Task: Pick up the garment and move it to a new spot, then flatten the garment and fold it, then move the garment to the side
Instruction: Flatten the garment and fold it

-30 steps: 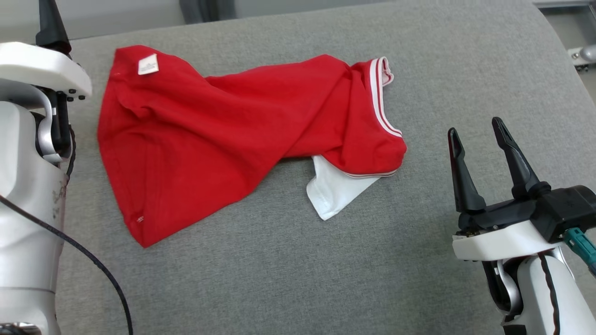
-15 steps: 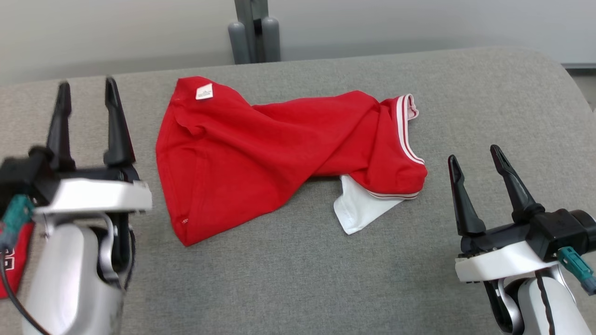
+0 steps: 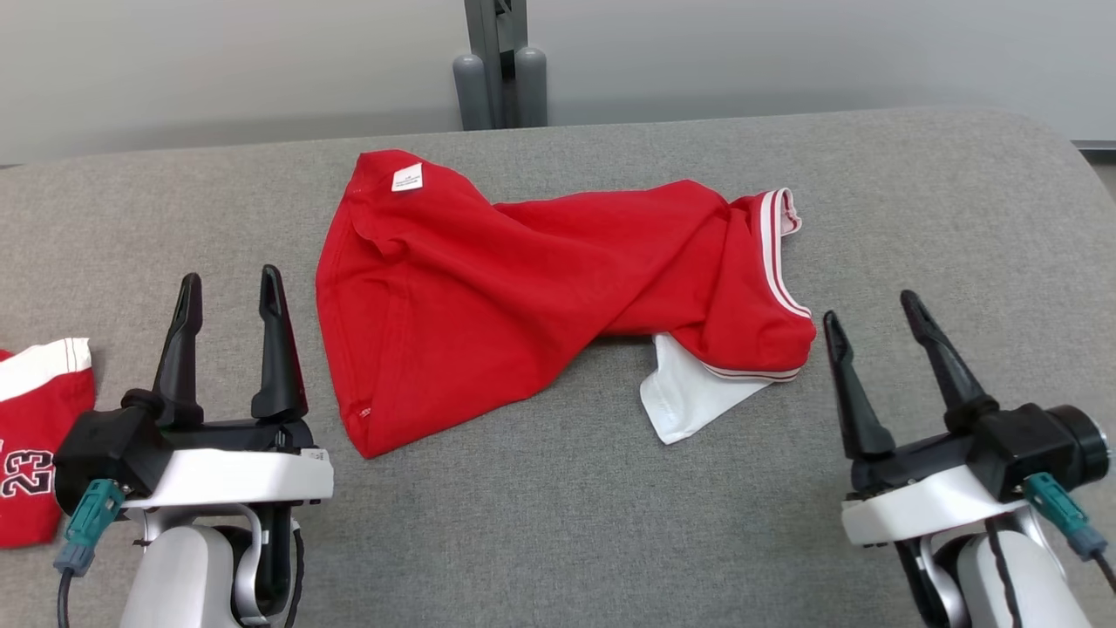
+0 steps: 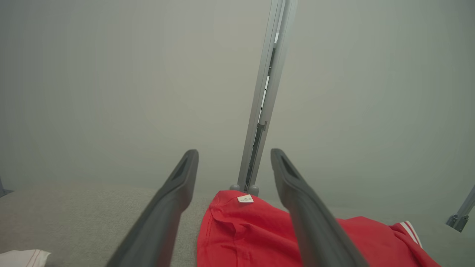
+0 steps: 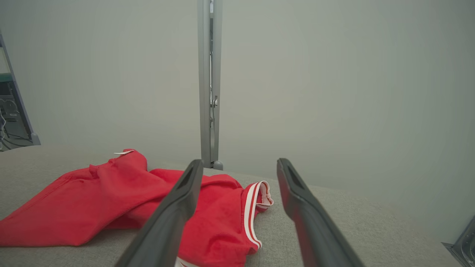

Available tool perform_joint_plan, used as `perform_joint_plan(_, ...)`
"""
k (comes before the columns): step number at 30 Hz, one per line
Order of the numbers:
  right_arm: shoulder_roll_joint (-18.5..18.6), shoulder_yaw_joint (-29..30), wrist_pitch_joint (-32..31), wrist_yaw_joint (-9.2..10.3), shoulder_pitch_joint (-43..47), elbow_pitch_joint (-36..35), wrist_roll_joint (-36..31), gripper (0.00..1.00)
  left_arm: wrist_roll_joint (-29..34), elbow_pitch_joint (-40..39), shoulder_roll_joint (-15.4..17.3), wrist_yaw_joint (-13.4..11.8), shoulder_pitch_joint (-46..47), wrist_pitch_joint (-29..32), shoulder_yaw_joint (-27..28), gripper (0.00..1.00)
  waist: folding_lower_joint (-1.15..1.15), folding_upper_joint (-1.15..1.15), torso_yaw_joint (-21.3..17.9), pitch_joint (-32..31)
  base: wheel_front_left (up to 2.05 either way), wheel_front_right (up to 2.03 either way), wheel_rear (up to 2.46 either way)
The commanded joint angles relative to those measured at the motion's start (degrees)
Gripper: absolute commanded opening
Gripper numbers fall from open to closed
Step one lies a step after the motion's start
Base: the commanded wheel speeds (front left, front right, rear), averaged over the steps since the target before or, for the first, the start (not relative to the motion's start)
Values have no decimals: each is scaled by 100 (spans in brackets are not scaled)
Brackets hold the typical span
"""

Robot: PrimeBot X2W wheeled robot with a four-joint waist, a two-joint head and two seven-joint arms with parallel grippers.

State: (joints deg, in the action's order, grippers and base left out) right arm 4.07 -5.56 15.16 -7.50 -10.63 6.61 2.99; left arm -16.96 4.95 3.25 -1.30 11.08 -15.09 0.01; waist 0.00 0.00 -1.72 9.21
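As the left tool (image 3: 230, 277) withdrew, garment (image 3: 488, 288) stayed.

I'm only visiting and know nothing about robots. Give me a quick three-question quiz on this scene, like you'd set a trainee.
1. True or false: the left gripper is holding the red shirt.
2. Which number is printed on the other red garment at the left edge of the head view? A) 23 B) 41 C) 7
3. Fill in: the flap peeking out beneath the shirt's striped edge is coloured ___.
Key: 1 false; 2 A; 3 white.
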Motion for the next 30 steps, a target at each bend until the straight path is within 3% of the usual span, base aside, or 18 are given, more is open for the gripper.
perform_joint_plan(1,62,-156,0,2,-31,71,83,100,54,3,14,46,43,-9,54,100,0,0,24,28,0,0,0)
perform_joint_plan(12,333,-1360,0,2,-179,918,460,100,18,24,-26,67,115,-9,-128,100,0,0,205,246,0,0,0)
perform_joint_plan(18,472,-2046,0,2,-501,1796,506,100,-59,21,-25,-21,166,-9,-321,100,0,0,390,373,0,0,0)
perform_joint_plan(30,293,-1976,-1,2,-1024,3104,-25,100,-100,-2,-25,-138,220,-9,-492,100,0,0,729,498,0,0,0)
